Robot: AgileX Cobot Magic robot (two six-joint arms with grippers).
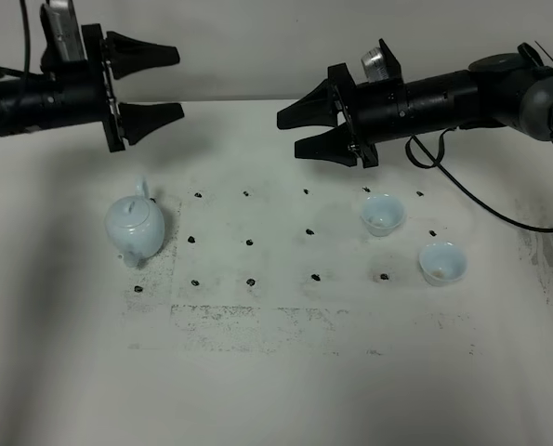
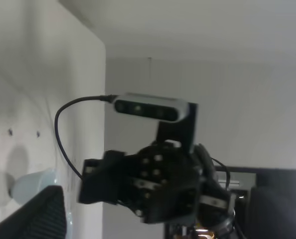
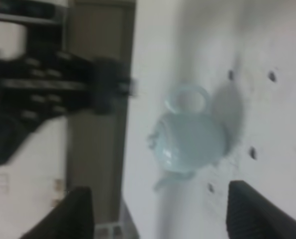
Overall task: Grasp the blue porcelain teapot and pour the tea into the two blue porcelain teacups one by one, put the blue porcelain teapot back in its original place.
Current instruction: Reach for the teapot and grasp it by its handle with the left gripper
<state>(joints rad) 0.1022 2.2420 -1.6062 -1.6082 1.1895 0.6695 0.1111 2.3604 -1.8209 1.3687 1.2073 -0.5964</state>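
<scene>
My left gripper (image 1: 172,84) and right gripper (image 1: 291,133) hang with jaws spread, holding nothing. The blue porcelain teapot (image 1: 137,226) stands upright on the table (image 1: 285,381), left side. 2 cups stand right, apart: far teacup (image 1: 383,214), near teacup (image 1: 442,263).

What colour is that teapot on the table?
Pale sky-blue, glossy teapot; clearest in the exterior high view.

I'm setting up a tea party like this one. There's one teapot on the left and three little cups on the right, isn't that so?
Not quite. The exterior high view shows only two on the right, not three: a far cup and a near cup. The one teapot does sit on the left.
</scene>
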